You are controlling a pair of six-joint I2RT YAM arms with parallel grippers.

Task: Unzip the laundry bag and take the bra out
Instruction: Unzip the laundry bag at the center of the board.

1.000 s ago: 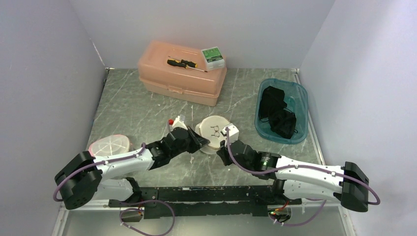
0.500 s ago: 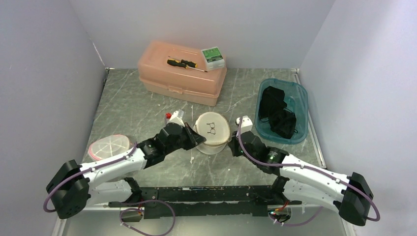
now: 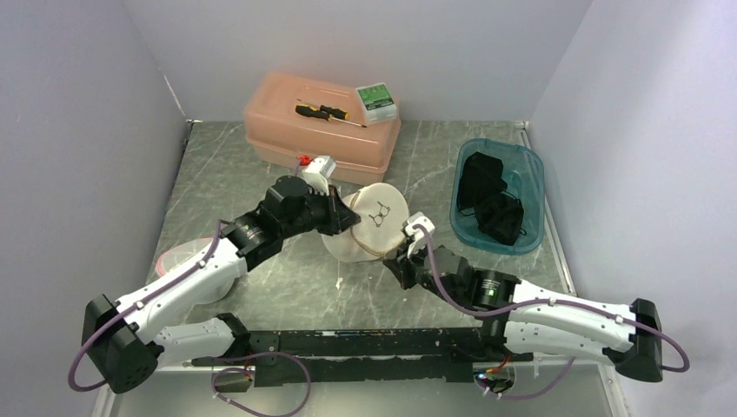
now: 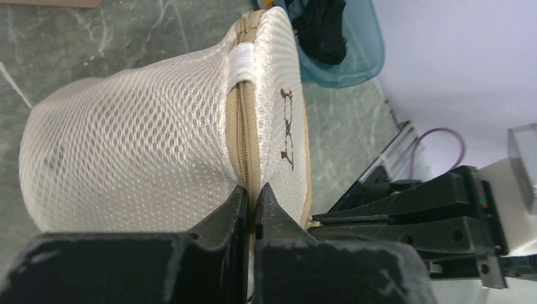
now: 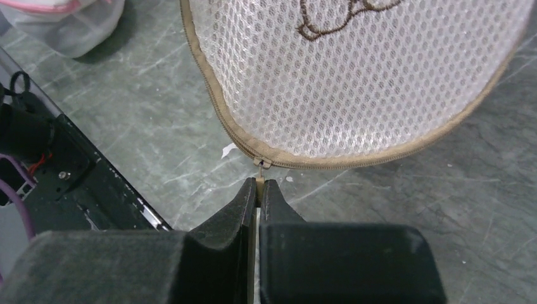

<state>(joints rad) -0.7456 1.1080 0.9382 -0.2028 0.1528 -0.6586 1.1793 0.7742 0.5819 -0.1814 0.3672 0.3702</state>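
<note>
Bag sat mid-table, held between both arms, tipped on its side with the flat embroidered face turned toward the right arm. Bottom edge looked to be on or just over the table; couldn't tell which.

Left gripper: fingers pressed together, pinching the beige zip seam on the bag's rim. The white tab stitched over the zip lay further along the seam, apart from the fingers.

Right gripper: fingers pressed together on the zip pull at the lower edge of the flat face. Beige tab was visible between the pads, with the slider just above the tips. Zip teeth looked closed along the whole arc in the right wrist view.

Bra: couldn't make it out through the mesh. There was only a faint dark patch on the bag's side wall in the left wrist view.

Rest of the table:
- Blue bin stood to the right of the bag with black clothes in it.
- Pink case was at the back, with a screwdriver and a small green box on its lid.
- Second mesh pouch, pink-rimmed, was at near left, partly behind the left arm.
</note>
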